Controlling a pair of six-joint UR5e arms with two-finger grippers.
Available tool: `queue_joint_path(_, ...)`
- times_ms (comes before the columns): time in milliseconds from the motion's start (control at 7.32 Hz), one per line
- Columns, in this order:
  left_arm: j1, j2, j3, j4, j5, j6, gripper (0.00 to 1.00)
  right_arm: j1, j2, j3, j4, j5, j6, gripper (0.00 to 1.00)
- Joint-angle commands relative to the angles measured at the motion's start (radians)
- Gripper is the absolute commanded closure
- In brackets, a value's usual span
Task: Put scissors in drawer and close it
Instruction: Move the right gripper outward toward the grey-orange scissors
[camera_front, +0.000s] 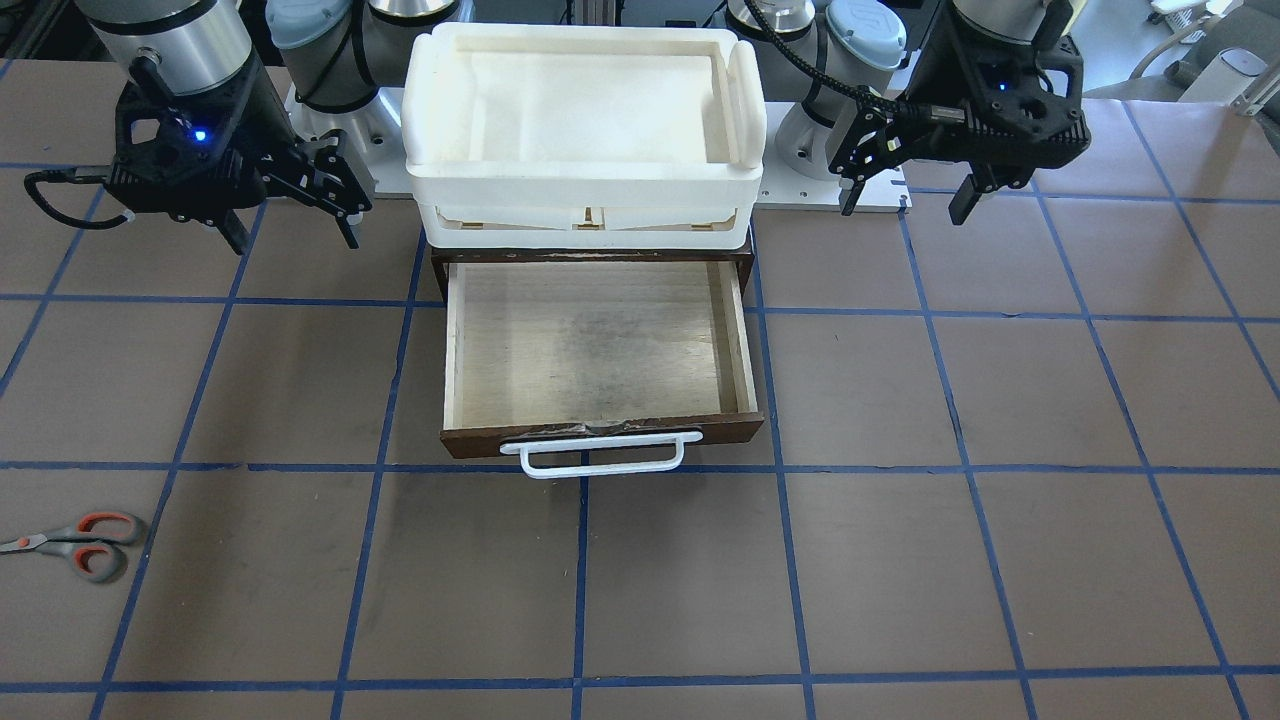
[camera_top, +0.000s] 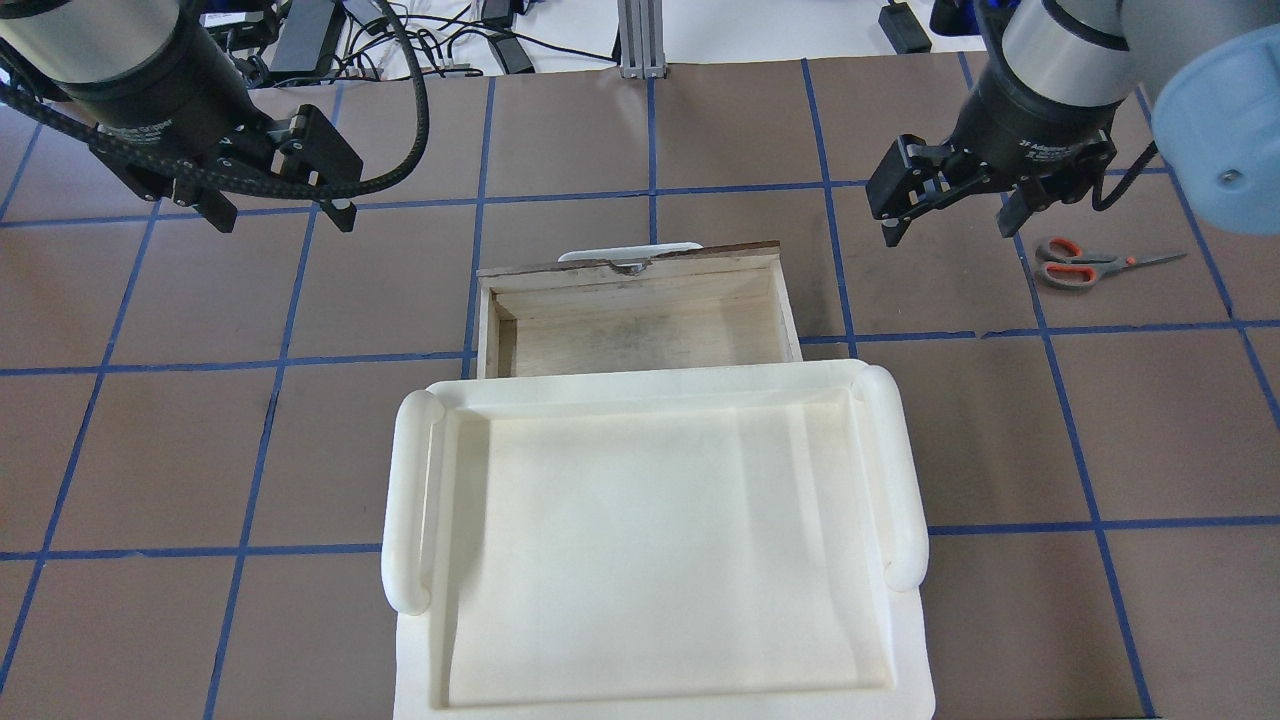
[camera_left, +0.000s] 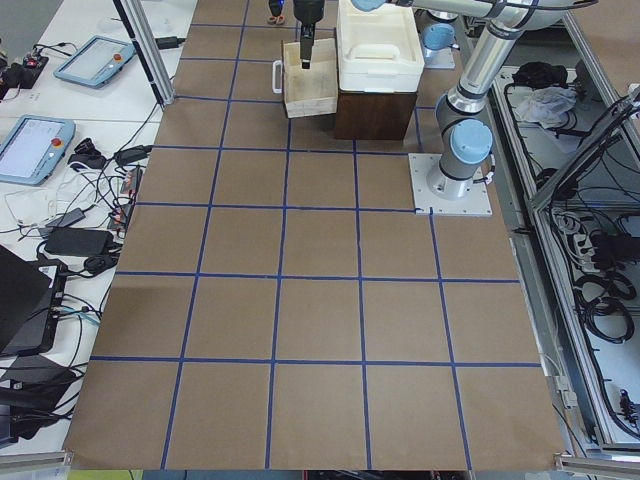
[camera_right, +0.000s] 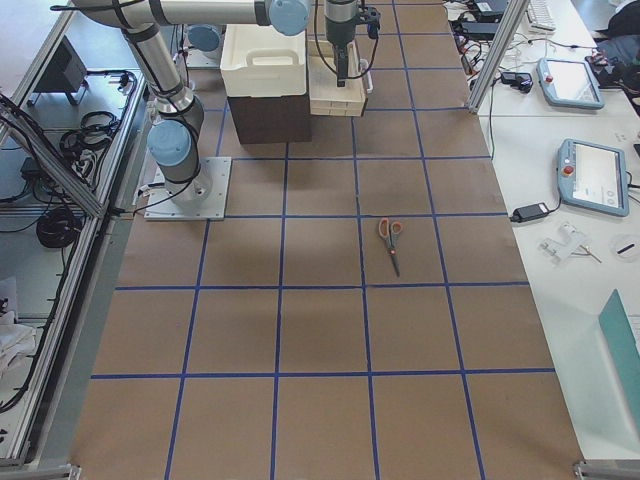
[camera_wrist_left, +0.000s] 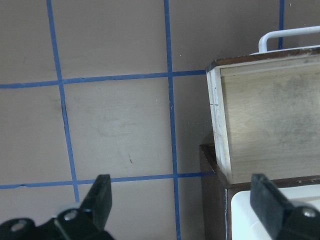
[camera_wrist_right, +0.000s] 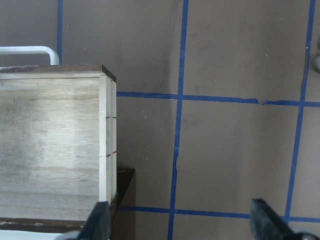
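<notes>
Showing the scissors (camera_front: 75, 545) lying flat on the table (camera_front: 900, 560), blades shut, grey handles lined in orange-red pointing toward the drawer (camera_front: 600, 345), well apart from it toward the table's right end. Showing that drawer standing pulled out, plywood floor in plain sight, dark brown front and white bar handle (camera_front: 598, 455) facing the table's far edge.

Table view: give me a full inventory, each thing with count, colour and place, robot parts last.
scissors: one, grey and orange-red handles, flat on the table on the robot's right.
drawer: one, light plywood, dark brown front, pulled open, empty.
bar handle: one, white, on the drawer's front.
white tray: one, white, atop the cabinet.
cabinet: one, dark brown, under the tray.
table: one, brown, blue grid lines.
left gripper: one, black, open, empty, above the table left of the drawer.
right gripper: one, black, open, empty, between drawer and scissors.
</notes>
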Motion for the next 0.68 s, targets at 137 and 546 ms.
queue_joint_path(137,0.000,0.001,0.000,0.000,0.003,0.000,0.00,-0.001,0.003,0.003,-0.004,-0.008,-0.001,0.00)
queue_joint_path(546,0.000,0.003,0.000,0.000,0.003,0.000,0.00,-0.006,0.003,0.003,-0.010,-0.008,-0.016,0.00)
